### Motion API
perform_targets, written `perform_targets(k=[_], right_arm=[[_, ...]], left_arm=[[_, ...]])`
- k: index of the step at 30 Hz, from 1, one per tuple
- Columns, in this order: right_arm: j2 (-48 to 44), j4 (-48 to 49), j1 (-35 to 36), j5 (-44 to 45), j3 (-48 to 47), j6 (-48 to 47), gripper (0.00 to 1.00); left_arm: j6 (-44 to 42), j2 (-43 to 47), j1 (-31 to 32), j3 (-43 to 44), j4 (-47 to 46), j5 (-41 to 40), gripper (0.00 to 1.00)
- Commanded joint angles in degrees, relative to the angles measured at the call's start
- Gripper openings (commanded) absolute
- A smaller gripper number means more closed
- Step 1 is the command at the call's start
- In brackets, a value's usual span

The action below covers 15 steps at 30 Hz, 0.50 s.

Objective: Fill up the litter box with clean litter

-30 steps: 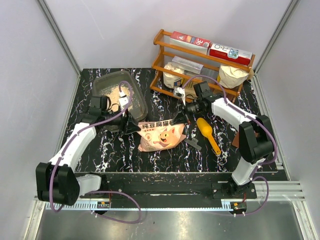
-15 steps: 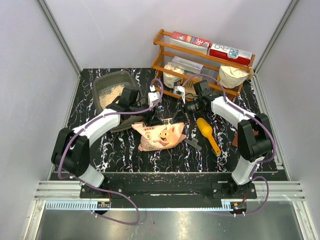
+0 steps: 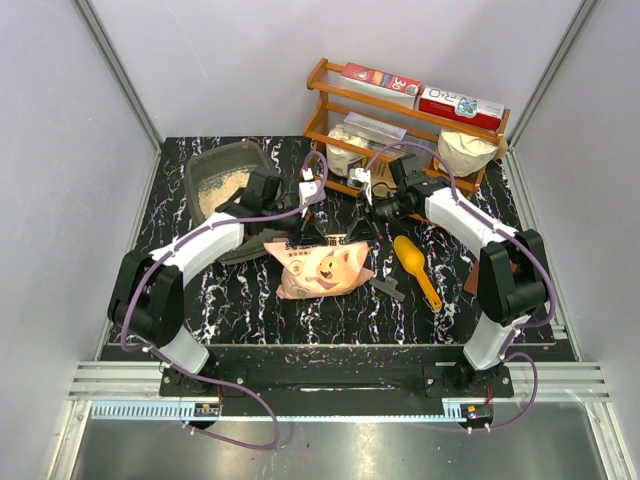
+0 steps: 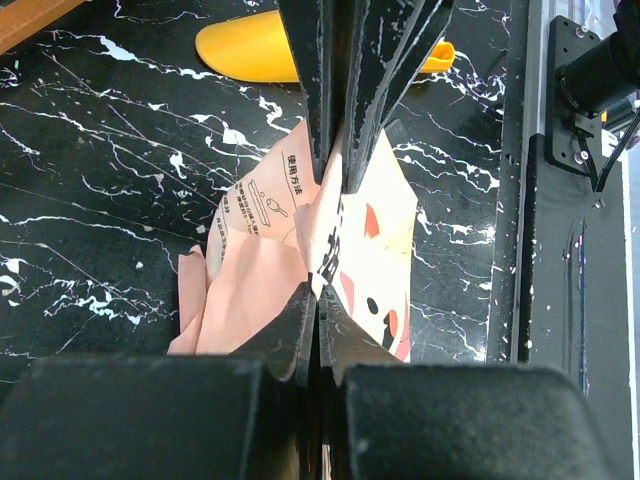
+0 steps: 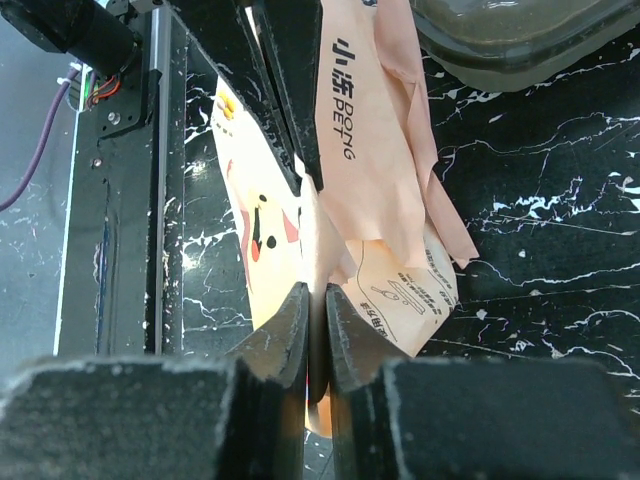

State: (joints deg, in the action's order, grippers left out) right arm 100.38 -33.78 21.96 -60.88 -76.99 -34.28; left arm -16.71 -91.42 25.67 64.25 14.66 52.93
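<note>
Plainly, the shallow dark grey plastic litter box point(image 3: 238, 152) sits at the far left of the black marbled table point(image 3: 240, 300). A patch of pale beige granular clean litter point(image 3: 222, 187) lies on its floor. Just right of the box, the left gripper point(image 3: 306, 232) has its jaws pressed together on the top edge of the pink-orange plastic bag with the cartoon cat face point(image 3: 325, 272). The left wrist view shows the film pinched flat between them. The bag stands upright, its long axis running left to right, with its left end near the box's near right corner. The right gripper point(image 3: 360, 230) takes the same top edge a little further right, jaws nearly together with film between them. A yellow-orange plastic scoop point(image 3: 418, 268) lies apart on the bag's right.

The box lies left of and beyond both pinch points, so the lift likely has to swing that way, and the left arm is the nearer one. Which edge is the bag's mouth cannot be told.
</note>
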Motion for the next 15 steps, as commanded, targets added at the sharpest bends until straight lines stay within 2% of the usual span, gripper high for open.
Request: perform_targets(k=[1,2,5,6,11,15], right_arm=[[-0.98,-4.54,-0.07,-0.38,-3.60,-4.12,0.14],[-0.63,-5.24,-0.16,-0.29,-4.04,-5.08,0.13],[-0.36,-5.86,0.02,-0.64,-4.74,-6.41,0.01],[-0.18,-5.95,0.19,-0.73,-5.01,-6.41,0.00],[0.52,-5.86,1.51,-0.55,-6.59,-5.80,0.00],[0.26,-5.86,1.51,-0.03,-6.59,-5.71,0.00]], left_arm=[[1.68,4.67,-1.76,-0.26,-3.14,1.04,0.00],[1.59,4.67,-1.94,-0.26,-2.97,0.86,0.00],[1.94,5.28,-2.47,-0.44,-2.88,0.86,0.00],[2.29,5.63,-2.47,-0.70,-3.49,1.21,0.00],[3.44,3.09,0.25,-0.09,-8.06,3.41,0.29],[1.95,-2.52,2.98,3.77,-7.80,3.15,0.29]])
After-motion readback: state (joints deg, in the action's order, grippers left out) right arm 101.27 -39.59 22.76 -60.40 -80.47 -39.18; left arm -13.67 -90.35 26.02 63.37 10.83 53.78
